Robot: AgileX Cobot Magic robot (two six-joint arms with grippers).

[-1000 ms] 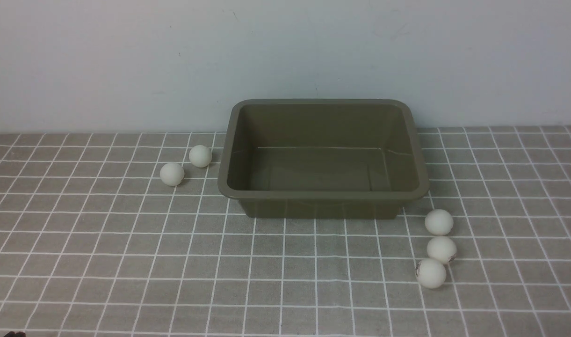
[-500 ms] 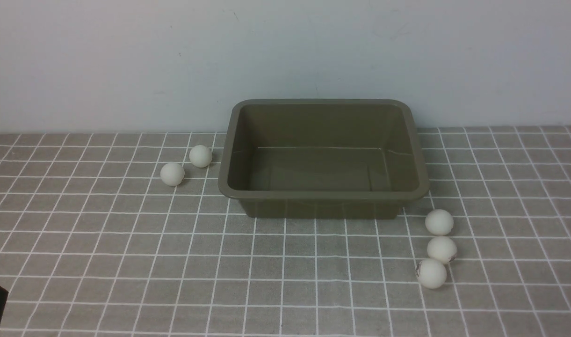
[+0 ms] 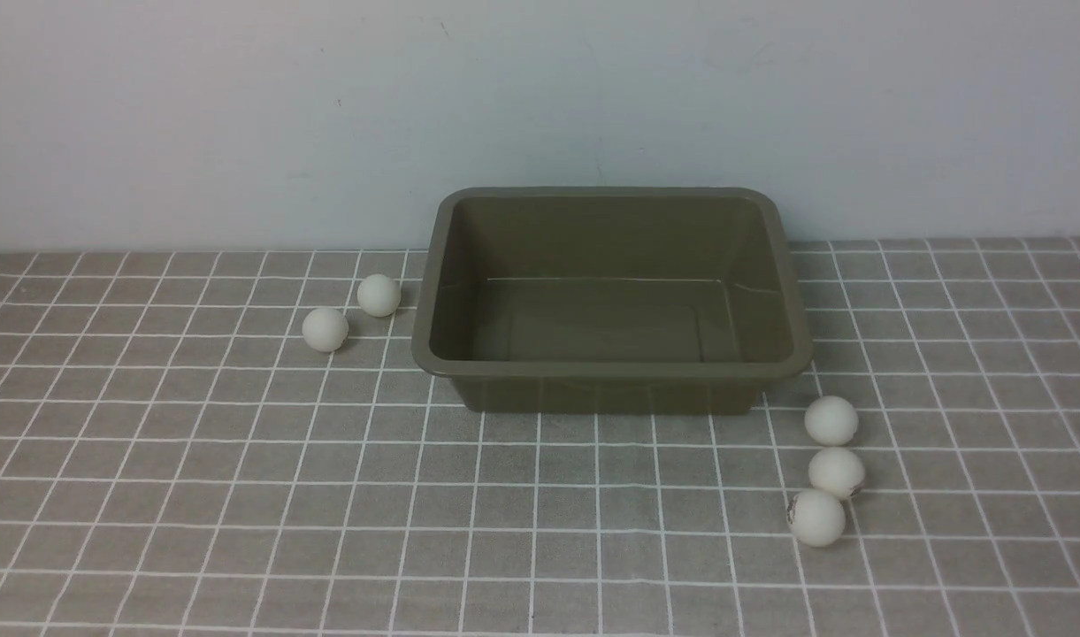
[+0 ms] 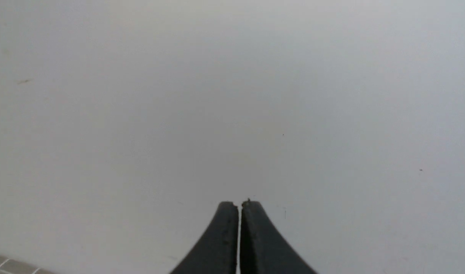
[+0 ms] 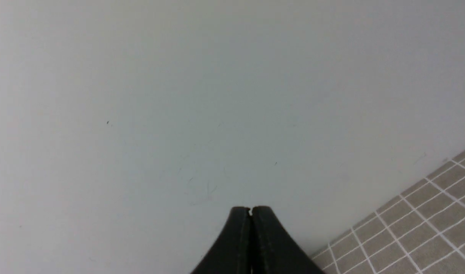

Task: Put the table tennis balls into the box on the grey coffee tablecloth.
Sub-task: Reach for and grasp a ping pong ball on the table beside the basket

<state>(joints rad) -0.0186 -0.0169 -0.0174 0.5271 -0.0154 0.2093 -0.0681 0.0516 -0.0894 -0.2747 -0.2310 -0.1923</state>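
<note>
Between the left gripper (image 4: 240, 203) and the right gripper (image 5: 251, 209), the near cloth (image 3: 345, 548) shows open passage. Ahead stands the box (image 3: 610, 369) — its raised rim obstructs low travel; the pale wall (image 3: 540, 97) bounds the far side.

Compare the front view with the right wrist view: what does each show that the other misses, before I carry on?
Only the front view: the empty box, two balls to its left, and three more balls off its near right corner.

Only the right wrist view: the right end effector, shut with nothing held.

Both: the grid-lined cloth and the pale wall behind it.
</note>
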